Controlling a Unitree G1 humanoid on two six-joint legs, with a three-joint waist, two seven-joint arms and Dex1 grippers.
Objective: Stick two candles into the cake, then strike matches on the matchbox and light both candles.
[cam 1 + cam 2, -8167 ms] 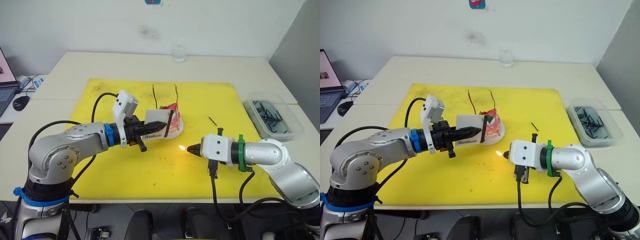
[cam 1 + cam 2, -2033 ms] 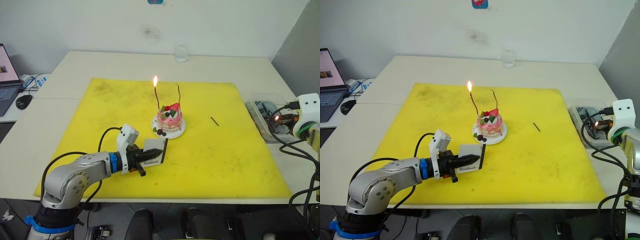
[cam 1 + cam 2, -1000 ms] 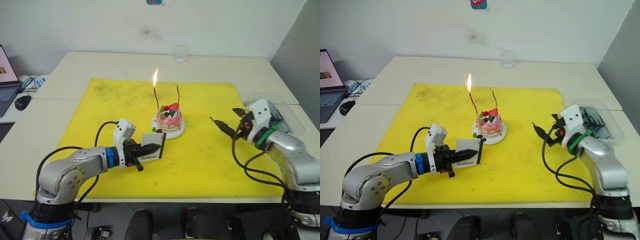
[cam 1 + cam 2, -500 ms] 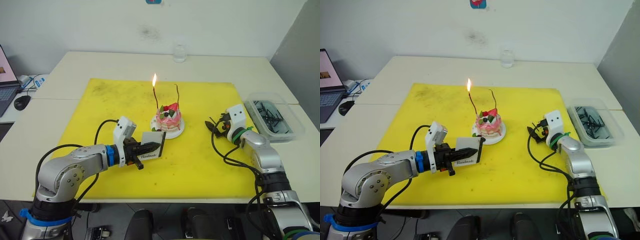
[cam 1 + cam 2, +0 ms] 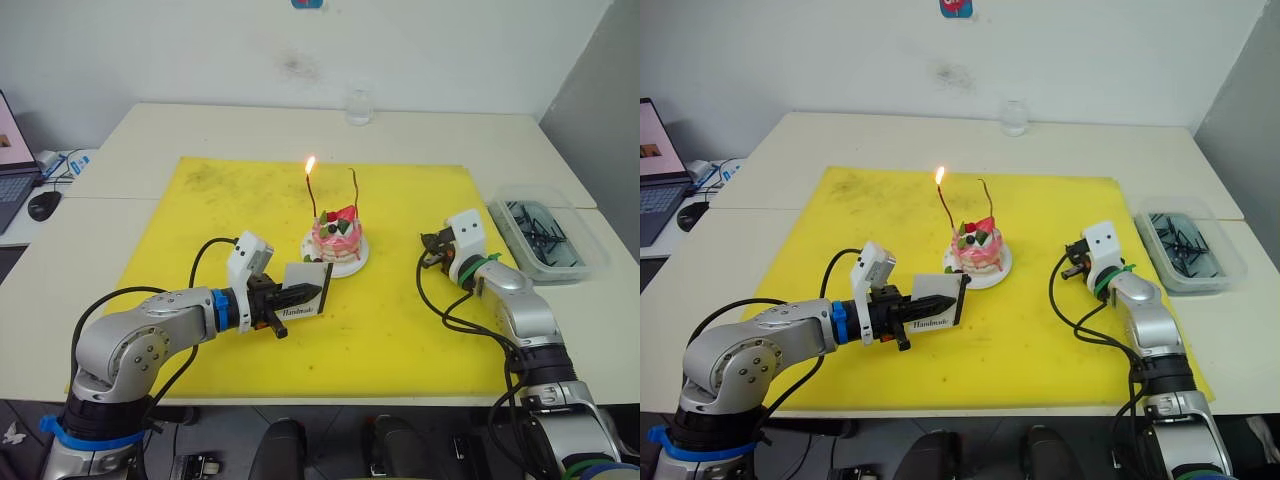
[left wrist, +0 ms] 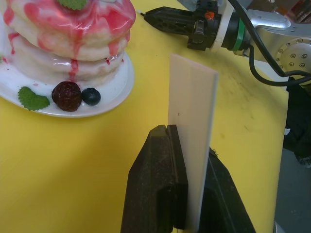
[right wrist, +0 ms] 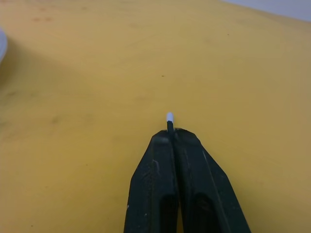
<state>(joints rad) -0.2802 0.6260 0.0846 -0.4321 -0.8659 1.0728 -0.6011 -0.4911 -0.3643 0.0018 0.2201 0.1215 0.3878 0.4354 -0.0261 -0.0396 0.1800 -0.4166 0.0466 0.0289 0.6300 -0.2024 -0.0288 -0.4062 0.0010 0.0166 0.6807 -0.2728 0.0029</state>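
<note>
The pink cake (image 5: 337, 238) sits on its white plate (image 5: 358, 262) in the middle of the yellow mat (image 5: 210, 200). Two candles stand in it. The left candle (image 5: 313, 198) burns with a small flame, and the right candle (image 5: 355, 190) is unlit. My left gripper (image 5: 298, 294) is shut on the white matchbox (image 5: 308, 286), held on edge just in front of the plate. Low over the mat to the right of the cake, my right gripper (image 7: 173, 133) is shut on a match (image 7: 169, 117) whose pale tip pokes out between the fingertips.
A clear plastic tray (image 5: 590, 262) with several dark matches stands off the mat at the right. A glass (image 5: 358, 105) stands at the back of the table. A laptop and mouse (image 5: 42, 205) lie at the far left.
My right arm swung from the tray to the loose match on the mat, and its open fingers closed on it. The left gripper with the matchbox barely moved.
</note>
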